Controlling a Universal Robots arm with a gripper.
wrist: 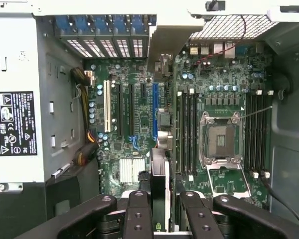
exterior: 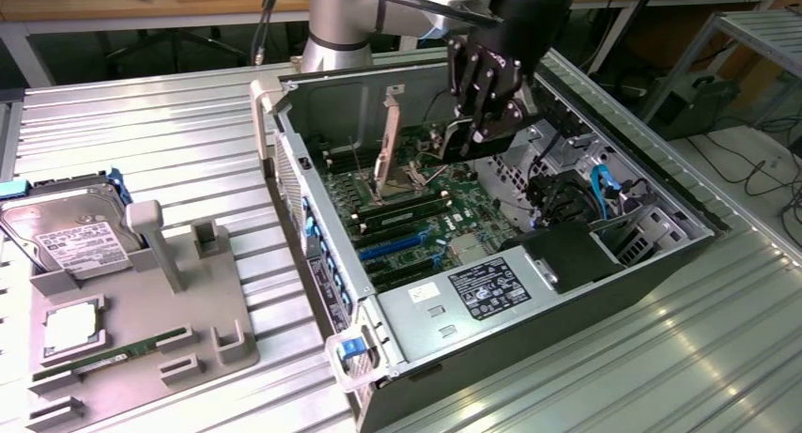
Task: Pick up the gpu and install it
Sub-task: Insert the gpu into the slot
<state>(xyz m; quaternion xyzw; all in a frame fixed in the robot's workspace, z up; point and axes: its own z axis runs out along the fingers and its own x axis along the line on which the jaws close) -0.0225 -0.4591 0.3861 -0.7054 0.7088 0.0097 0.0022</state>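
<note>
Black multi-fingered tool (wrist: 159,211) clamped partway shut on thin flat dark gpu card (wrist: 159,184), held edge-on above green motherboard (wrist: 139,114) inside open computer case (exterior: 677,184). Probably light, stiff, fragile; best gripped by its edges.

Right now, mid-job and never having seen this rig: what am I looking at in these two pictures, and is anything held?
One picture looks on from outside. In it, a grey robot arm reaches into an open computer case lying on a ribbed metal table. The other comes from a camera on the arm's wrist, looking past the black jaws at the motherboard. The jaws are shut on the gpu, a thin card seen edge-on, held over the board's slots. On the exterior view's left, a grey tray holds a hard drive and a green RAM stick.
</note>
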